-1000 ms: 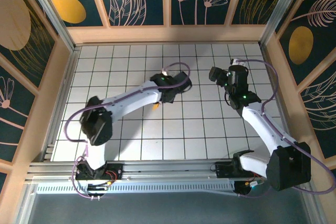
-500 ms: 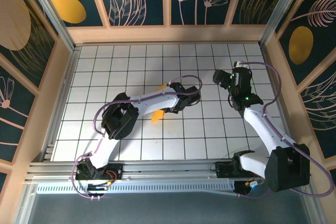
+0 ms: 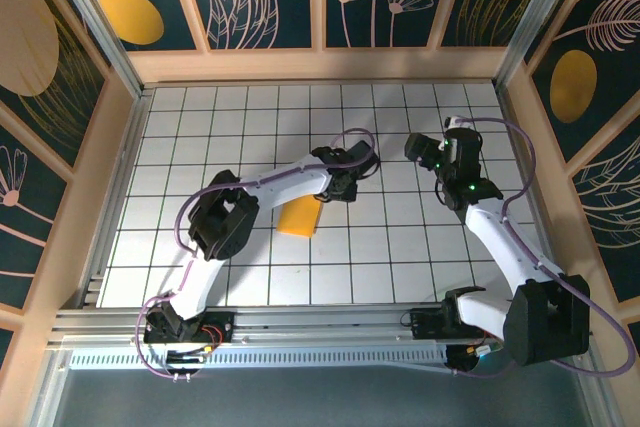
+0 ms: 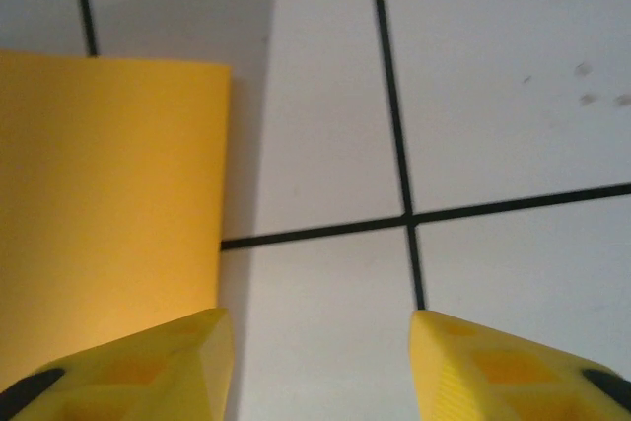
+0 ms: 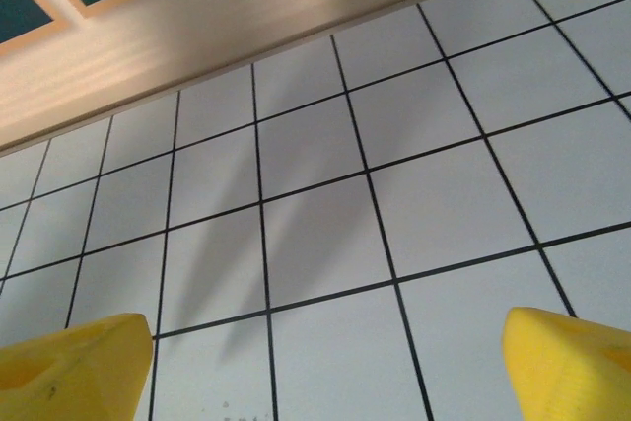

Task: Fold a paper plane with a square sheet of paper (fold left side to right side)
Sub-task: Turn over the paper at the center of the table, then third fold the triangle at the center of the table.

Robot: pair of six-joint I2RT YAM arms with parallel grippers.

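Note:
The square sheet of paper [image 3: 299, 219] lies on the grid floor near the middle as a yellow-orange folded rectangle, its far end tucked under my left arm. In the left wrist view the paper [image 4: 108, 194] fills the left side, one straight edge running up the tile. My left gripper [image 3: 332, 193] hovers just right of that edge. It [image 4: 317, 322] is open, bare white tile between the fingers, and the left fingertip [image 4: 197, 342] sits at the paper's edge. My right gripper [image 3: 412, 144] stands wide open [image 5: 327, 327] above bare tiles to the right, apart from the paper.
Wooden walls [image 3: 320, 64] close in the white grid floor on the far, left and right sides. The far wall's base [image 5: 246, 27] runs across the top of the right wrist view. A purple cable [image 3: 350, 137] loops over the left wrist.
The left gripper has gone from shut to open and let the paper go. The paper, lifted and draped half a second ago, now lies flat. The right arm has barely moved.

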